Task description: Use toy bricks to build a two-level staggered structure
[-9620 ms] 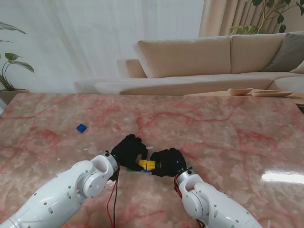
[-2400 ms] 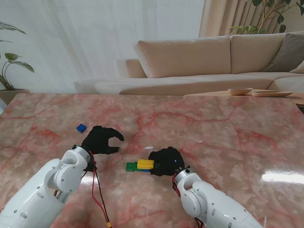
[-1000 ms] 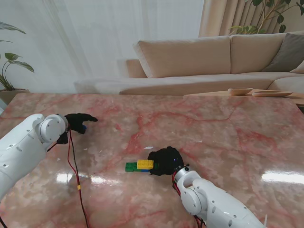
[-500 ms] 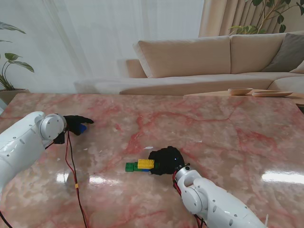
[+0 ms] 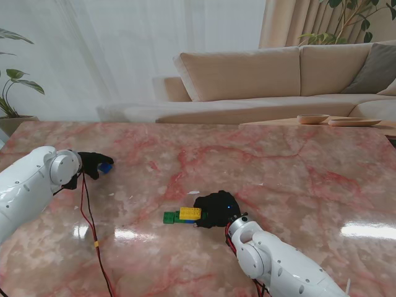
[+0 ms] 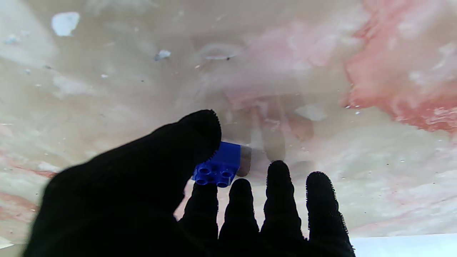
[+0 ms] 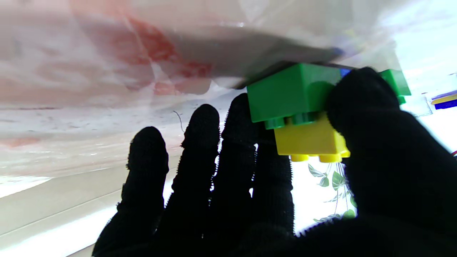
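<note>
The left hand (image 5: 93, 164) is at the far left of the marble surface (image 5: 278, 167), positioned over a small blue brick (image 5: 106, 167). In the left wrist view, the thumb lies against one side of the blue brick (image 6: 218, 165) and the four fingers (image 6: 278, 200) extend toward its other side. Whether the fingers are actually grasping the brick cannot be determined; the brick rests on the surface with its studs visible.

The right hand (image 5: 216, 209) is near the centre of the surface, nearer to me. Its fingers are clenched around the brick assembly (image 5: 182, 215). The assembly consists of a yellow brick (image 5: 190, 213) seated on a row of green and blue bricks, offset toward the hand. In the right wrist view, the thumb presses the green brick (image 7: 291, 92) and yellow brick (image 7: 309, 139) against the fingers (image 7: 246, 142). The two hands are well apart.
</note>
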